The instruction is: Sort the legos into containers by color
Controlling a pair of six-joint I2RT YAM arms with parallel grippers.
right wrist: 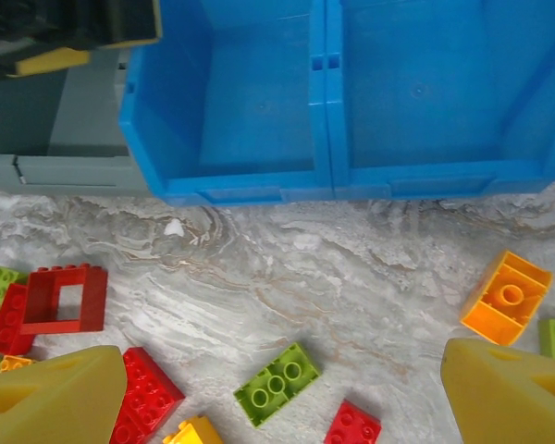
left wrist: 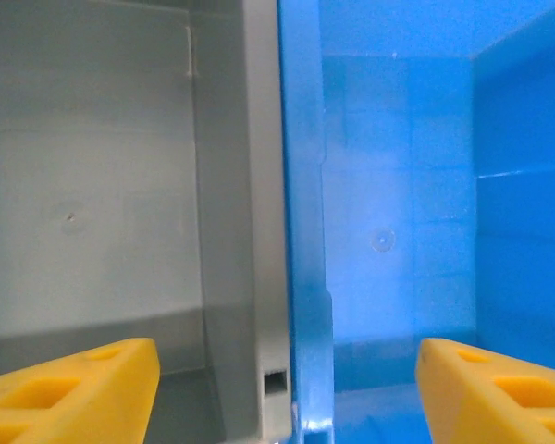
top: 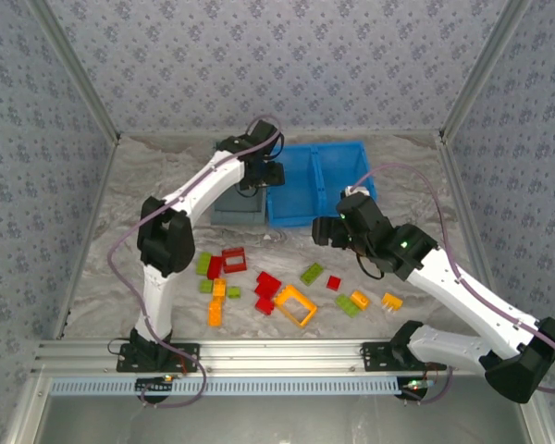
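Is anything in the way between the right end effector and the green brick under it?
Nothing visible. The right end effector hangs open over the table, and the lime green brick lies in line with the gap between its fingers. A red brick and a smaller red brick sit apart from it on either side.

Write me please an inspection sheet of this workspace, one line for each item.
Surface: gray marbled table, wrinkled-looking.
Job's things: red, orange and green legos loose before the bins; gray bin and two blue bins, no brick seen inside.
Clutter: nothing seen.
Claws: left claw open, empty, above the wall where gray and blue bins meet; right claw open, empty, above the legos.
Cables: one cable loops along each arm.
Surroundings: patterned walls; metal rail at the near edge.
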